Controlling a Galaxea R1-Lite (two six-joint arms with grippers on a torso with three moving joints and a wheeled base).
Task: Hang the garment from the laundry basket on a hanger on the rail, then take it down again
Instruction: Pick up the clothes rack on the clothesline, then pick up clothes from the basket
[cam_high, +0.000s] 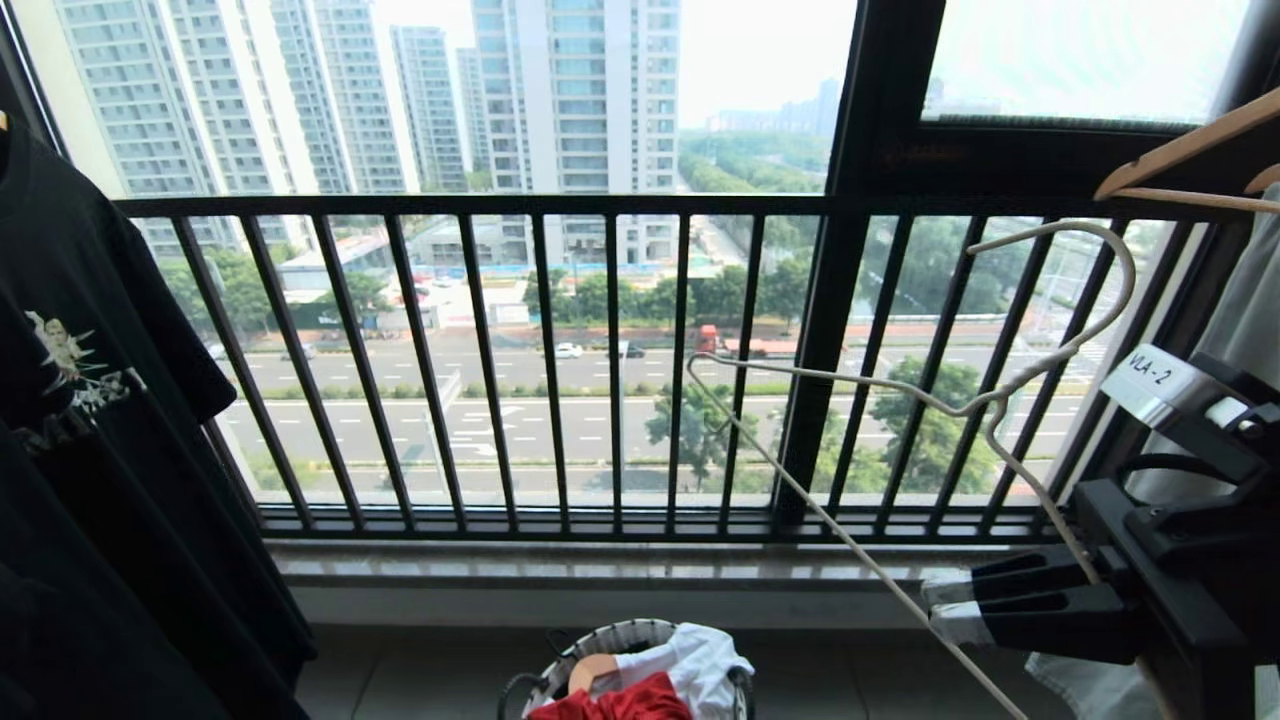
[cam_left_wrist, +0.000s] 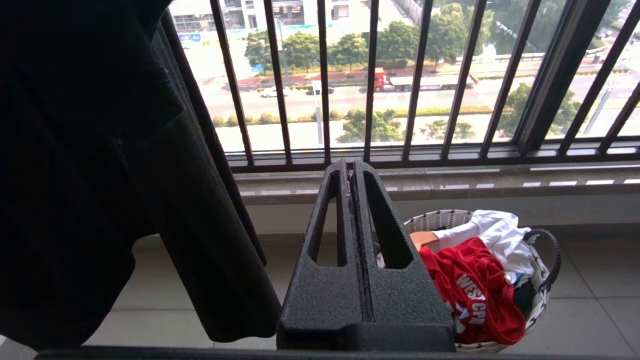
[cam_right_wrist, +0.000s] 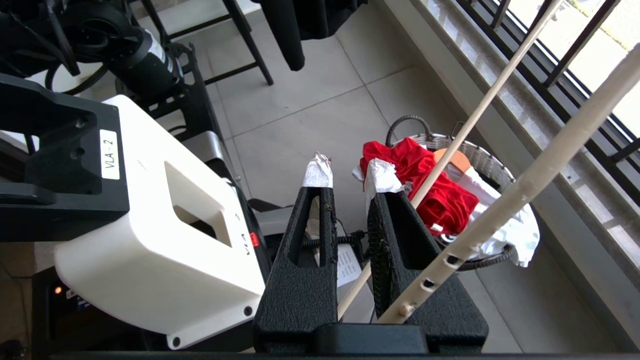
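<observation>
Right gripper (cam_high: 945, 606) is pinching the wire hanger (cam_high: 985, 400) by the window bars (cam_high: 550, 370), basket (cam_high: 610, 640) with the red shirt (cam_high: 625, 703) down below.

Red garment (cam_left_wrist: 470, 295) with white lettering; white-and-dark woven laundry basket (cam_left_wrist: 440, 220); off-white hanger (cam_high: 900, 400).

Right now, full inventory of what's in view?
hanger: 1, off-white wire, gripped in the right gripper, bare
garment: 1, red, in the laundry basket
white T-shirt: 1, in the basket beside the red one
laundry basket: 1, white woven, on the floor below the window
black T-shirt: 1, hanging at left
wooden hanger: at least 1, light wood, upper right
window railing: black bars
right gripper: black, shut on the hanger
left gripper: black, shut, empty
</observation>
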